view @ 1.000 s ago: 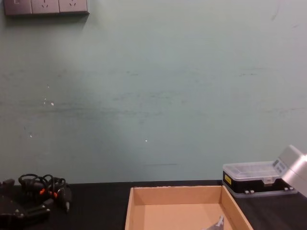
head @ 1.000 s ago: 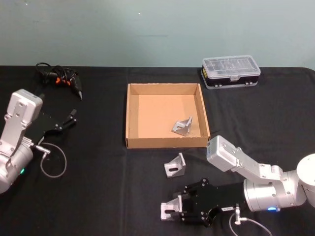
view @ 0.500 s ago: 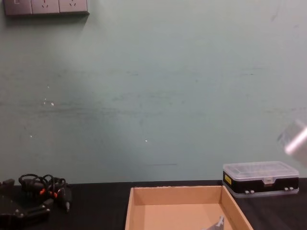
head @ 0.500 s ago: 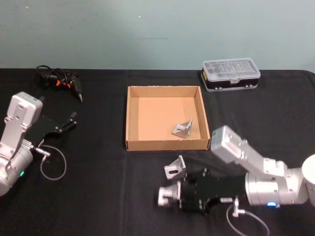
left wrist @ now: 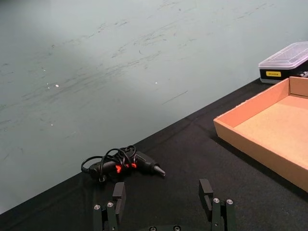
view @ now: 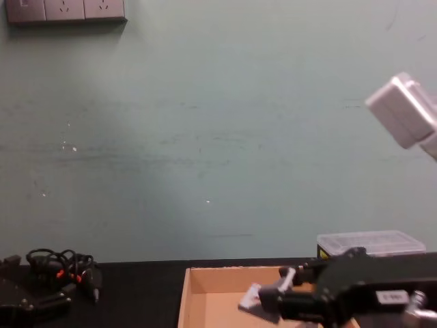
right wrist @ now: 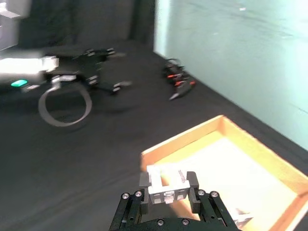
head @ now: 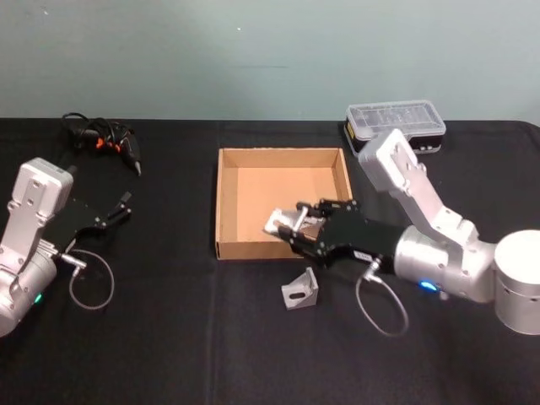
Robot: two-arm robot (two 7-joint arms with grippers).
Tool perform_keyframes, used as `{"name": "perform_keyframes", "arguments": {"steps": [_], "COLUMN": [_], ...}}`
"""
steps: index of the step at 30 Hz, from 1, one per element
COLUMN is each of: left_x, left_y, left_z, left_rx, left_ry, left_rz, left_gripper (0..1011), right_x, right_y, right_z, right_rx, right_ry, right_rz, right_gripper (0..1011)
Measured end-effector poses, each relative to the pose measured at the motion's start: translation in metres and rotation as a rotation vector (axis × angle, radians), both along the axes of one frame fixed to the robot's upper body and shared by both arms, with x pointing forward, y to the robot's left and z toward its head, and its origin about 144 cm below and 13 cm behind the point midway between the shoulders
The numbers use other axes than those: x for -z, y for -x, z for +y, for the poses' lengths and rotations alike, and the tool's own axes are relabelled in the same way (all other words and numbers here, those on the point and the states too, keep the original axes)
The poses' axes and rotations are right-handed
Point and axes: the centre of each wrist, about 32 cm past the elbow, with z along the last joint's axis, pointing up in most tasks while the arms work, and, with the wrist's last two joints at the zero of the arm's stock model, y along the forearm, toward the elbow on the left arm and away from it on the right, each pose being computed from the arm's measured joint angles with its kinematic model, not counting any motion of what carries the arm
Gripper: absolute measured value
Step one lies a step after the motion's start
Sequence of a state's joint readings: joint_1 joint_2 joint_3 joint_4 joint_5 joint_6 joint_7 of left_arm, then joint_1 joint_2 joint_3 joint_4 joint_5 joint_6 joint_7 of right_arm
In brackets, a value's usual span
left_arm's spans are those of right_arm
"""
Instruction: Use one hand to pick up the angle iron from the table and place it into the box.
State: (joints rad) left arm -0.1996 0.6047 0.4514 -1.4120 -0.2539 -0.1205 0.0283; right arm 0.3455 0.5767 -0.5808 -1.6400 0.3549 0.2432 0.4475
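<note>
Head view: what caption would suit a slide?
Right gripper holds an angle iron over the box; second angle iron lies on table.

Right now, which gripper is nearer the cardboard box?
Right. The right gripper holds an angle iron over the cardboard box; the left gripper sits far to its left.

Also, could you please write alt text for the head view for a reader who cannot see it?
The right gripper holds an angle iron over the near part of the box. A second angle iron lies on the table before it, and the left gripper sits parked at the left.
</note>
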Motion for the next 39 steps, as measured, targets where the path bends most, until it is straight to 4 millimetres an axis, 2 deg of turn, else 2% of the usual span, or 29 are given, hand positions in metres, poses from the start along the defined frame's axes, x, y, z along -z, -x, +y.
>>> {"name": "perform_keyframes", "arguments": {"steps": [9, 18, 31, 39], "left_x": [0.000, 0.000, 0.000, 0.000], "left_y": [0.000, 0.000, 0.000, 0.000], "left_z": [0.000, 0.000, 0.000, 0.000], "left_rx": [0.000, 0.000, 0.000, 0.000], "left_ry": [0.000, 0.000, 0.000, 0.000], "left_rz": [0.000, 0.000, 0.000, 0.000], "left_gripper": [1000, 1000, 1000, 1000], "right_x": [0.006, 0.011, 0.019, 0.025], "right_y": [-0.023, -0.048, -0.082, -0.089], "right_z": [0.024, 0.037, 0.054, 0.062], "right_rx": [0.133, 0.200, 0.206, 0.183], "right_ry": [-0.021, -0.006, 0.006, 0.033], "right_rz": [0.021, 0.069, 0.127, 0.147], "right_gripper": [453, 453, 453, 453]}}
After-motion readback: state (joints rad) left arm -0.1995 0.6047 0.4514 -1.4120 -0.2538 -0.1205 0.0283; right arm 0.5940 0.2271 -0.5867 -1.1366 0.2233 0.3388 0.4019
